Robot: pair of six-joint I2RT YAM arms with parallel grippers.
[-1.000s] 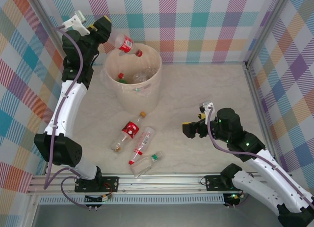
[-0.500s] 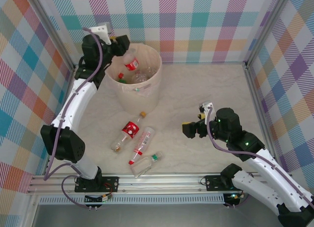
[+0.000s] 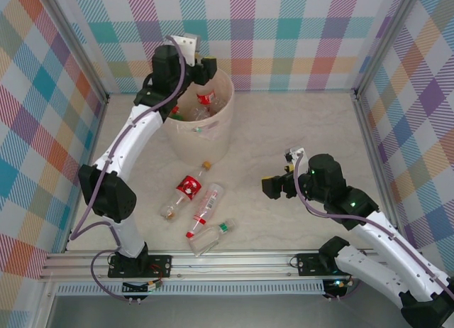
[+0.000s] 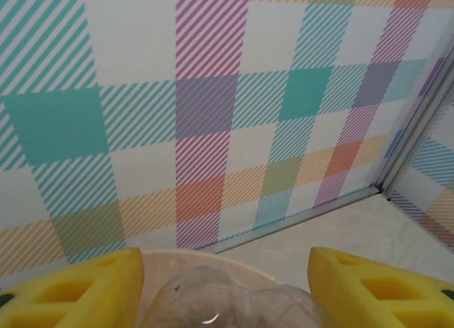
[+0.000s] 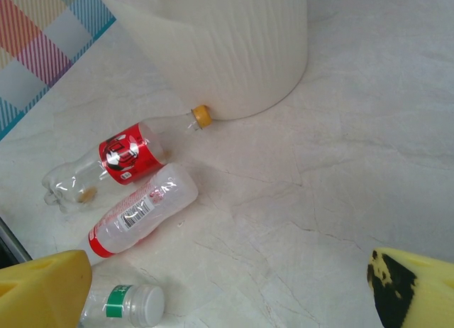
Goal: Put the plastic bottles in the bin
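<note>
My left gripper (image 3: 201, 68) hangs over the far rim of the cream bin (image 3: 228, 104), shut on a clear bottle with a red label (image 3: 206, 97) that dips down into the bin. In the left wrist view that bottle's clear body (image 4: 213, 296) sits between the yellow fingers of the left gripper (image 4: 225, 285), with the bin's rim (image 4: 216, 256) just behind. Several bottles (image 3: 191, 113) lie inside the bin. My right gripper (image 3: 273, 187) hovers open over bare table, right of the loose bottles; the right gripper (image 5: 227, 292) has nothing between its fingers.
Three bottles lie in front of the bin (image 5: 234, 51): a red-labelled one with a yellow cap (image 3: 186, 189) (image 5: 128, 154), a clear one with a red cap (image 3: 204, 209) (image 5: 142, 211), and a green-labelled one with a white cap (image 3: 211, 237) (image 5: 124, 307). Plaid walls close in the table.
The left arm swung right with the bottle, from outside the bin's left rim to above its far side, and the bottle dropped lower into the bin. The right arm barely moved.
</note>
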